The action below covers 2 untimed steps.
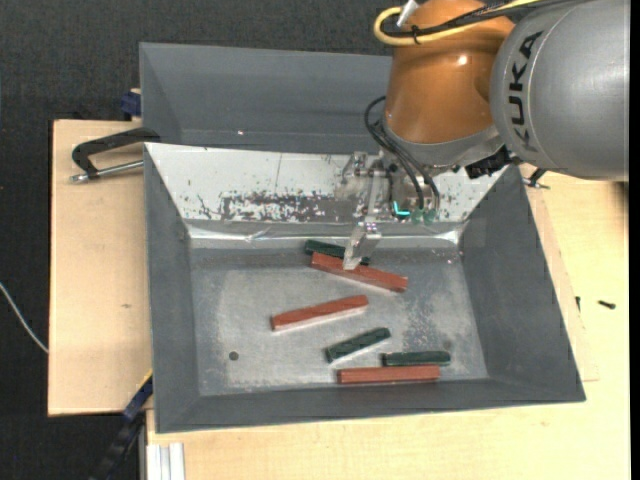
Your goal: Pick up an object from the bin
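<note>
Camera view has the gripper (354, 256) low at the back of the bin (170, 298), its tip on or just over a red bar (378, 278), which lies flat with a green bar (322, 248) just beside it. Whether the gripper is open or closed I cannot tell. The arm stands steep above, I think to take this bar across its narrow side. The other bars (318, 314) lie toward the front.

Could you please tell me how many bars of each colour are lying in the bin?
Red bars: 3
Dark green bars: 3
Total: 6
</note>
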Available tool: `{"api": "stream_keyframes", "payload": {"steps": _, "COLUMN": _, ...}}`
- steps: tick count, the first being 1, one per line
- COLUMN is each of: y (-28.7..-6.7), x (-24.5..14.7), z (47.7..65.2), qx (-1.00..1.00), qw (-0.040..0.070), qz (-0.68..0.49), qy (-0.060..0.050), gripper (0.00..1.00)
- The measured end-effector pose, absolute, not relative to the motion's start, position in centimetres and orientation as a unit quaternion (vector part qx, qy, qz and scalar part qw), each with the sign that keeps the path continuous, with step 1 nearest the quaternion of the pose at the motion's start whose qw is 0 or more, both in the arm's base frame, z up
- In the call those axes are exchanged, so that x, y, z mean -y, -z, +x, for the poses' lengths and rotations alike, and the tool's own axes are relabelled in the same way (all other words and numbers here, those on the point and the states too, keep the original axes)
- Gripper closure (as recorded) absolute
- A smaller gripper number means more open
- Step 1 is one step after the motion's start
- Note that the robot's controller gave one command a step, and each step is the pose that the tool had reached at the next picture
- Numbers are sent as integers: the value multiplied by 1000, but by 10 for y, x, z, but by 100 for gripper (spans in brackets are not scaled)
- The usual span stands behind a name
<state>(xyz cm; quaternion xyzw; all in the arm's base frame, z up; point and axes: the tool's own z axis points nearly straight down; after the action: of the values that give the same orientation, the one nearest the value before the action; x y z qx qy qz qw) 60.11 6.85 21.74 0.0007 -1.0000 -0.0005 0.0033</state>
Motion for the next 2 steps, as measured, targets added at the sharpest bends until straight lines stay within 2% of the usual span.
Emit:
{"api": "stream_keyframes", "payload": {"steps": 1, "y": -222, "x": -68, "z": 603, "qx": 1000, "qw": -1, "qz": 0, "qy": 1, "gripper": 0}}
{"api": "stream_keyframes", "payload": {"steps": 2, "y": -161, "x": -68, "z": 590, "qx": 1000, "qw": -3, "qz": 23, "qy": 1, "gripper": 0}}
